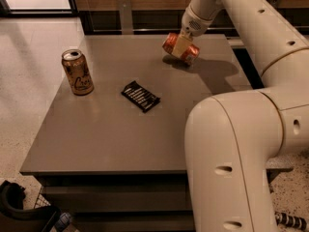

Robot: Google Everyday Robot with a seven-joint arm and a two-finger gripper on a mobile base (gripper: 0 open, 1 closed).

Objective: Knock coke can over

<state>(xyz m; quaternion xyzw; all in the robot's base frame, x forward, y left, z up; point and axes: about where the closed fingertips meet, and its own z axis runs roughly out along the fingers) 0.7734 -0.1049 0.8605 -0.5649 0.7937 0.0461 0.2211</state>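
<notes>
The coke can, orange-red with a silver end, is tipped onto its side at the back middle of the grey table, just above or touching the surface with its shadow right under it. My gripper reaches down from the upper right and is shut on the can, with one pale finger crossing its middle.
A gold-brown can with script lettering stands upright at the table's left. A flat black packet lies near the middle. My white arm fills the right side and hides the table's right front. Floor lies to the left.
</notes>
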